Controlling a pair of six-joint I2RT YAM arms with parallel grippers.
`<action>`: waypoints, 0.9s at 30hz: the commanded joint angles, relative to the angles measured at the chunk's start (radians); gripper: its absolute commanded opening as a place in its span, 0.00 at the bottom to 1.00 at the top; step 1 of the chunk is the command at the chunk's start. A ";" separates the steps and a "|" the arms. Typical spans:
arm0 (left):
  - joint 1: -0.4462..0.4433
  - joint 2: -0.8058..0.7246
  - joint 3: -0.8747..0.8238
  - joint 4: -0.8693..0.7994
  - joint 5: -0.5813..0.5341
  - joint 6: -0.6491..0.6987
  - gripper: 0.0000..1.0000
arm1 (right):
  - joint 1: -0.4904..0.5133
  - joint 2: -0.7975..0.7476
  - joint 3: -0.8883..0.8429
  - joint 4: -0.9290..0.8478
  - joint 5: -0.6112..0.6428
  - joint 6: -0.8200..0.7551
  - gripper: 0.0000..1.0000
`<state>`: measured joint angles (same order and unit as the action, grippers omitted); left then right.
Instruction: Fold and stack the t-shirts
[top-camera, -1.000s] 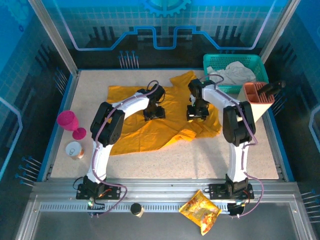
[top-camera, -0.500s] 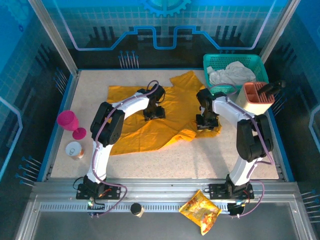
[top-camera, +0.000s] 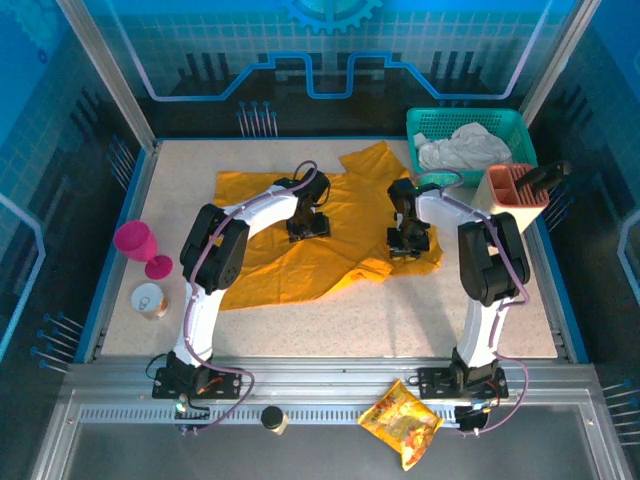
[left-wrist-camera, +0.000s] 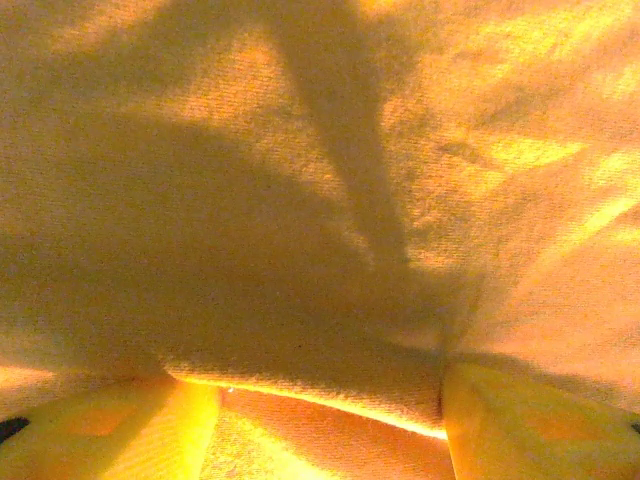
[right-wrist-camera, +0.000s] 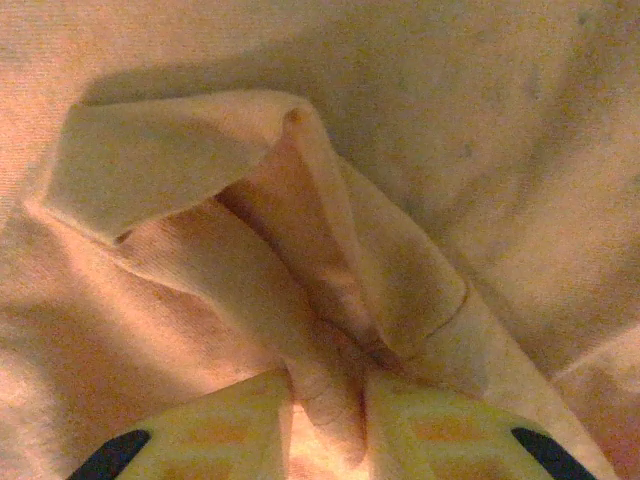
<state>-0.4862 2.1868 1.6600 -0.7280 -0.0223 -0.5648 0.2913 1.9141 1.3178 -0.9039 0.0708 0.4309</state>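
Note:
The orange-yellow t-shirt lies spread and rumpled across the middle of the table. My left gripper presses down on its upper middle. In the left wrist view the t-shirt fills the frame, and the left gripper stands open, its fingers wide apart with a raised ridge of cloth spanning the gap. My right gripper sits on the shirt's right side. Up close, the right gripper is closing on a fold of the t-shirt, which bunches up beyond the fingertips.
A teal basket holding white cloth stands at the back right, with a peach holder and black tool in front of it. A pink goblet and a small cup stand at the left edge. A snack packet lies on the front rail.
My right gripper has slid right and nearer across the shirt's right side, then eased back slightly, and its elbow swung. The left arm has not moved.

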 joint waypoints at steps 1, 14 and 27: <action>0.015 0.017 -0.019 -0.048 -0.047 0.029 0.63 | -0.015 0.004 0.016 -0.006 -0.006 -0.003 0.15; 0.015 0.010 -0.051 -0.011 -0.030 0.029 0.63 | 0.062 -0.300 -0.037 -0.274 0.091 0.075 0.00; 0.015 0.032 -0.026 0.009 0.023 0.090 0.63 | 0.251 -0.719 -0.319 -0.476 -0.006 0.476 0.00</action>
<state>-0.4835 2.1784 1.6413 -0.7067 -0.0097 -0.5163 0.5266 1.2453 1.0069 -1.3258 0.1085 0.7792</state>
